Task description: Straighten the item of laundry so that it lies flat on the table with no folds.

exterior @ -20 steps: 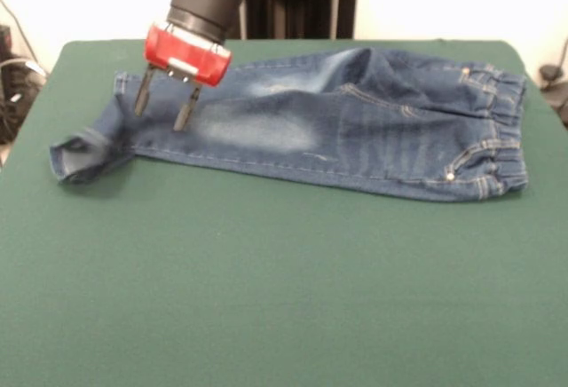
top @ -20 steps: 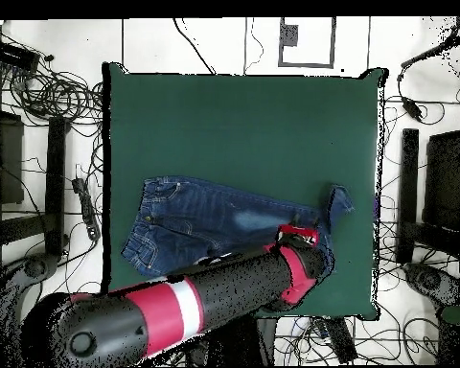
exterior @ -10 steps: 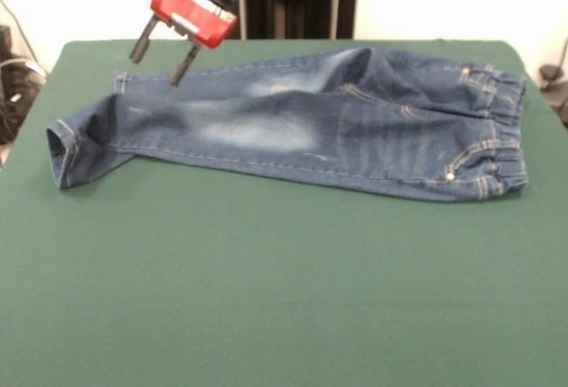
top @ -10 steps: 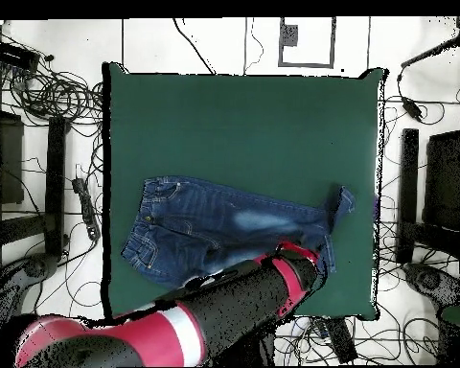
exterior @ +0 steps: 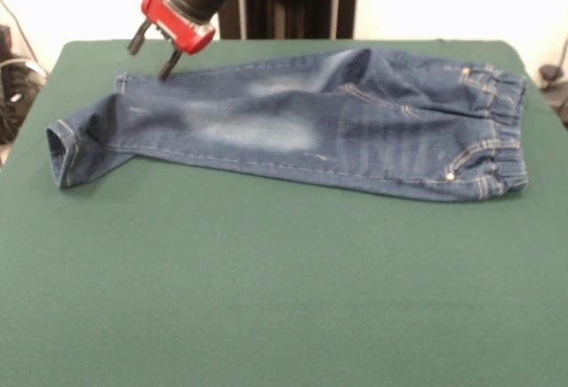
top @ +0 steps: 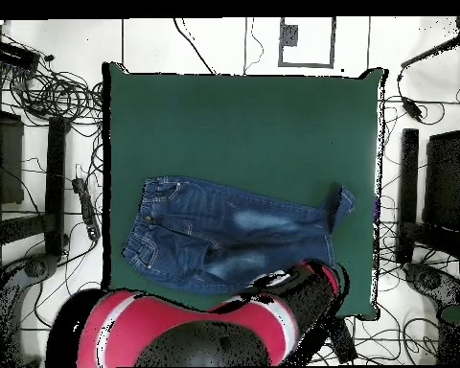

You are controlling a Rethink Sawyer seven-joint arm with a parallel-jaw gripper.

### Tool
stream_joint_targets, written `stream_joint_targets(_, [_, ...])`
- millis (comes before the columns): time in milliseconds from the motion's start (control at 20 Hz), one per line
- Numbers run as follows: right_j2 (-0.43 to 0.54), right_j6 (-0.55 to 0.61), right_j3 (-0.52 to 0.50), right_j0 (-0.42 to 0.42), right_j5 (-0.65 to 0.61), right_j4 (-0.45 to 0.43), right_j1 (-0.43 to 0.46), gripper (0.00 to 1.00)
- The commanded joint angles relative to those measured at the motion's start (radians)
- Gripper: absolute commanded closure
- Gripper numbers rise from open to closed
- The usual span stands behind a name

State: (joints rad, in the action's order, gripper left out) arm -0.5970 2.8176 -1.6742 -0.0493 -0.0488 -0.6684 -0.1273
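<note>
The item of laundry [exterior: 302,125], a small pair of dark blue jeans with pale thigh patches, lies stretched across the far half of the green table [exterior: 266,298]. Its gathered waistband [exterior: 501,130] is at the right and its leg cuffs are at the left. The near cuff [exterior: 62,152] curls up slightly. My gripper [exterior: 151,57] hangs open and empty above the far leg's cuff, clear of the cloth. In the overhead view the jeans [top: 224,230] lie near the table's [top: 243,125] lower edge, and the arm [top: 272,316] covers the gripper.
Dark stands [exterior: 302,1] rise behind the table's far edge. Cables [top: 52,91] and black equipment [top: 435,192] ring the table on the floor. Bare green cloth stretches from the jeans to the near edge in the front view.
The gripper has drawn back from over the left leg end toward the far edge. The crumpled near cuff has dropped and now lies straighter.
</note>
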Motion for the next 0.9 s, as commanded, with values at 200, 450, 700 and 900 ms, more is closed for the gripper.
stream_joint_targets(200, [0.281,0.02,-0.037,0.033,-0.049,0.073,0.104,0.0])
stream_joint_targets(450, [0.304,0.054,-0.031,0.057,-0.007,0.093,0.147,0.0])
stream_joint_targets(700, [0.217,0.146,0.01,-0.044,0.098,0.147,0.233,0.0])
stream_joint_targets(900, [0.004,0.273,0.041,-0.264,0.246,0.319,0.394,0.0])
